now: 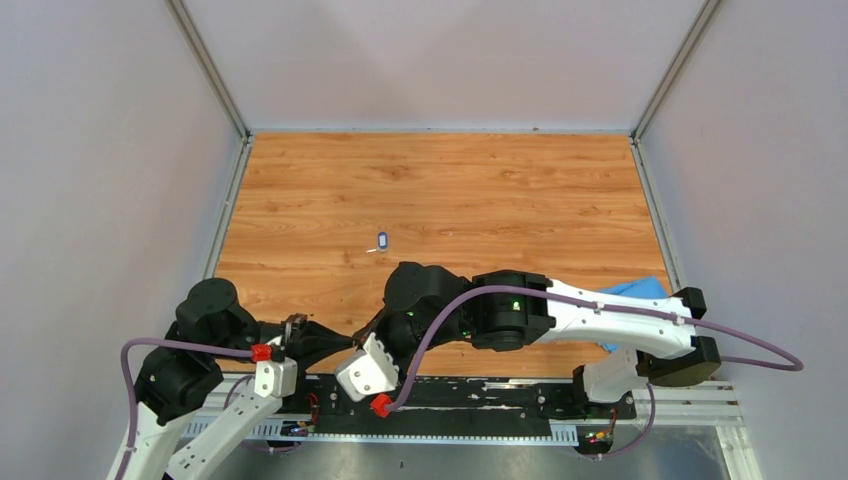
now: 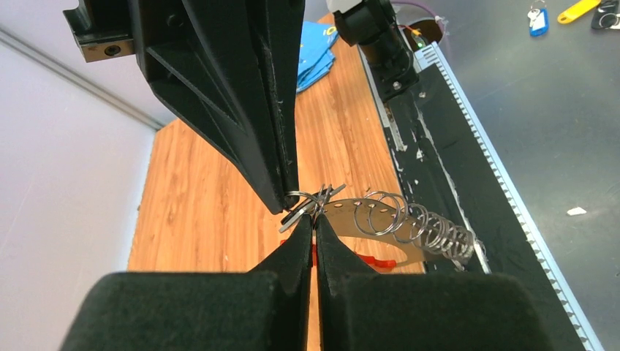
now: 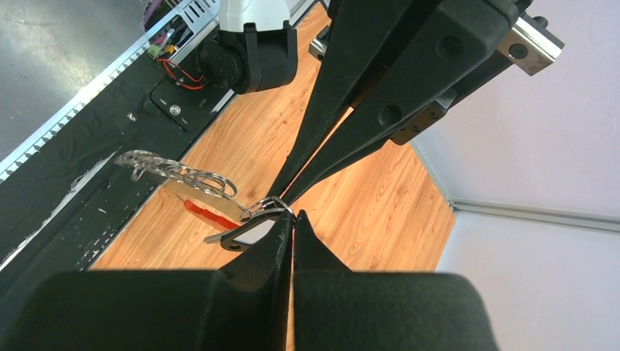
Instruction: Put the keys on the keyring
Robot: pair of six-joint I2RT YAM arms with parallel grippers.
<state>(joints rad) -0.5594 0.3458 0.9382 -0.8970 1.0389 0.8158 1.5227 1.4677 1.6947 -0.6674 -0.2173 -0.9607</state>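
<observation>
Both arms are bunched up at the lower left-middle of the overhead shot, nose to nose. The left gripper point(image 2: 314, 219) has its fingers pressed flat together with no gap; same deal with the right gripper point(image 3: 292, 217), tips squeezed tight. The two sets of tips meet almost point to point just above the near edge of the table point(image 1: 450, 190).

The keyring point(image 2: 409, 219) is up in the air right at that meeting spot. In the left wrist view it fans out to the right of centre as a row of grey wire rings on a curved strip; its red loop point(image 3: 203, 212) peeks out underneath. In the right wrist view it sits left of centre, over the wood next to the black rail point(image 2: 439, 183). The near end of it, with one small ring, is caught right where the tips come together; honestly I can't tell which pair of fingers actually has it.

There's also a tiny key with a dark head point(image 3: 232, 240) hanging just lower left of the right fingertips, touching that end ring as far as I can make out. The other key, the blue-and-white one point(image 1: 383, 240), is lying alone on the wood near the middle of the overhead frame, well apart from both grippers. A blue cloth point(image 1: 640, 290) sits at the right edge, partly under the right arm.
</observation>
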